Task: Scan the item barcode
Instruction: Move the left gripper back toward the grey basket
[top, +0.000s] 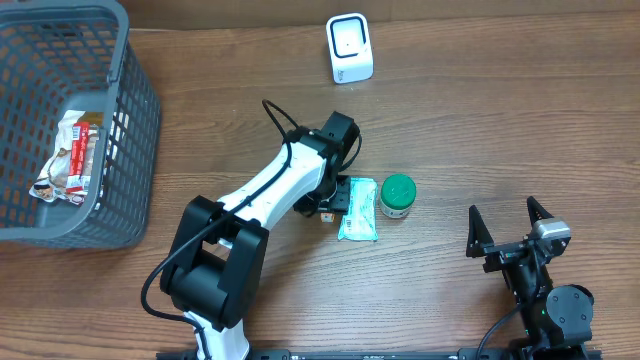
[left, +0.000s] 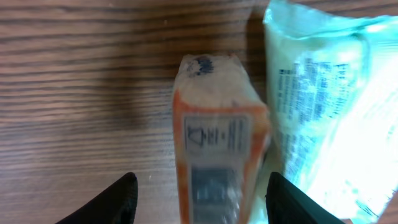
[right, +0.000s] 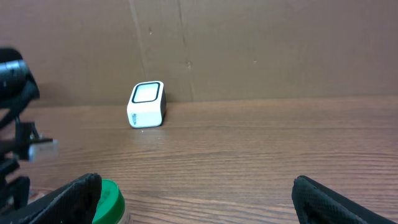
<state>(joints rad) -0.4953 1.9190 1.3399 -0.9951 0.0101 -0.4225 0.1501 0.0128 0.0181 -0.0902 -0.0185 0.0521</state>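
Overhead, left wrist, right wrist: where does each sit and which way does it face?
Overhead: above the table, looking straight down; left arm, right arm, basket, scanner show.
Left wrist: on the left arm, looking down at an orange-edged packet between its own jaws.
Right wrist: low, looking across the table toward the scanner; own jaws open at the bottom edge.
Shared: overhead and right wrist both show scanner and green-lidded jar.

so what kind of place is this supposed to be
Probably a mock shop checkout set up on a wooden table: a white barcode scanner, a grey shopping basket with packaged goods inside, and small groceries like a green-lidded jar.
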